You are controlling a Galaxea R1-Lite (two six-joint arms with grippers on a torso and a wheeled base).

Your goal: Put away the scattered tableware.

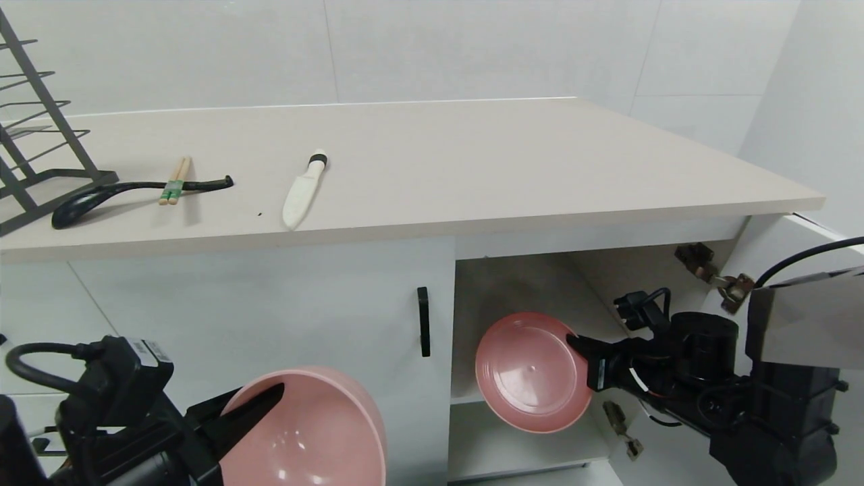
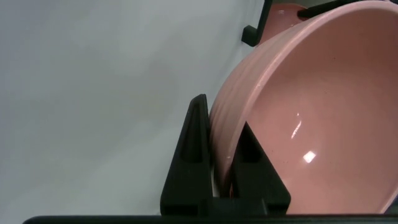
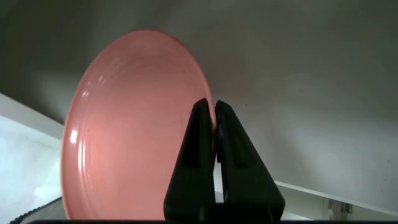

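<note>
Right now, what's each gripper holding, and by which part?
Left gripper pinches the pink bowl by its rim, one finger inside, one outside. Right gripper clamps the pink plate by its edge.

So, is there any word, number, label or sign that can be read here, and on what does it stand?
None readable. The pink bowl, the pink plate, the white utensil and the cabinet door bear no print. A sticker on the left arm is too small to read.

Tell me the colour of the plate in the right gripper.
The plate is plain pink, best seen in the right wrist view.
</note>
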